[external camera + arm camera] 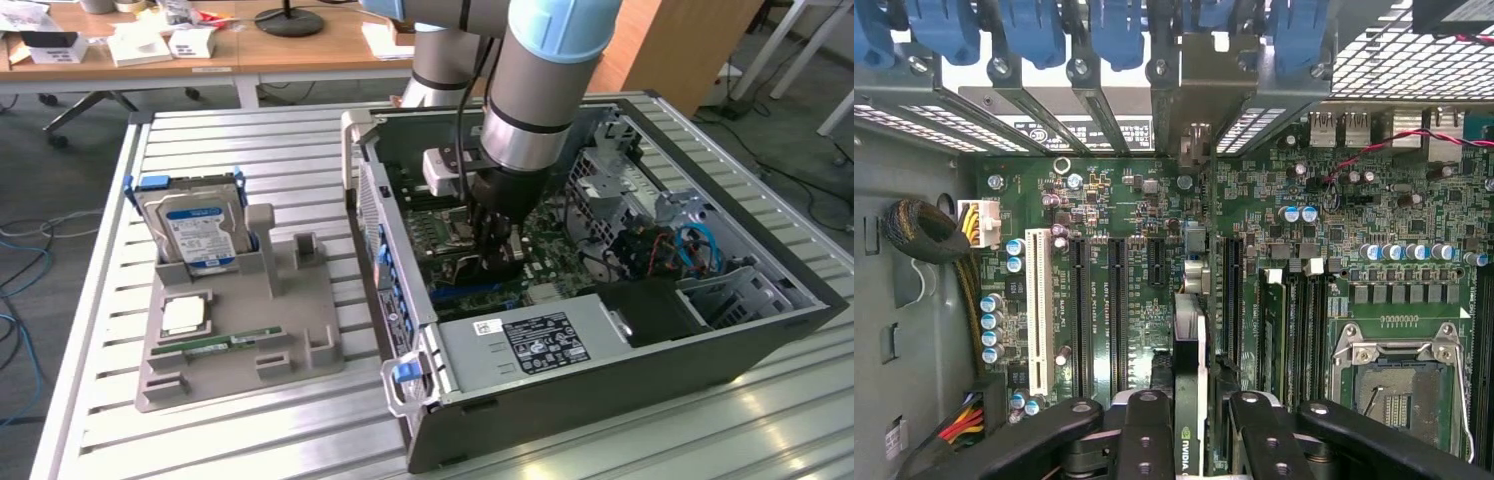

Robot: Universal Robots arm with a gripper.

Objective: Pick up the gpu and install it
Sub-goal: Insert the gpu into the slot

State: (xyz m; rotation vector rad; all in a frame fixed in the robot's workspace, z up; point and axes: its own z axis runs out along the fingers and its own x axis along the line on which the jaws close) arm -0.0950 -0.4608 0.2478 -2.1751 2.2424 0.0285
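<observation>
The gpu (1190,350) is seen edge-on in the wrist view, a thin dark card with a green-logo label near the fingers. Its silvery bracket (1195,140) points toward the case's rear slot openings. My gripper (1190,410) is shut on the card, with one black finger (1144,415) on each side. The card stands upright over the green motherboard (1144,250), in line with the black expansion slots. In the exterior view my gripper (491,255) reaches down into the open computer case (601,370), and the gpu (467,272) shows as a dark shape under it.
A grey holder (307,340) at the exterior view's left carries a silver hard drive (198,235), a processor chip (184,315) and a green memory stick (214,343). Inside the case are the power supply (534,345), blue bracket latches (1114,30), a white slot (1038,310) and the processor socket (1399,390).
</observation>
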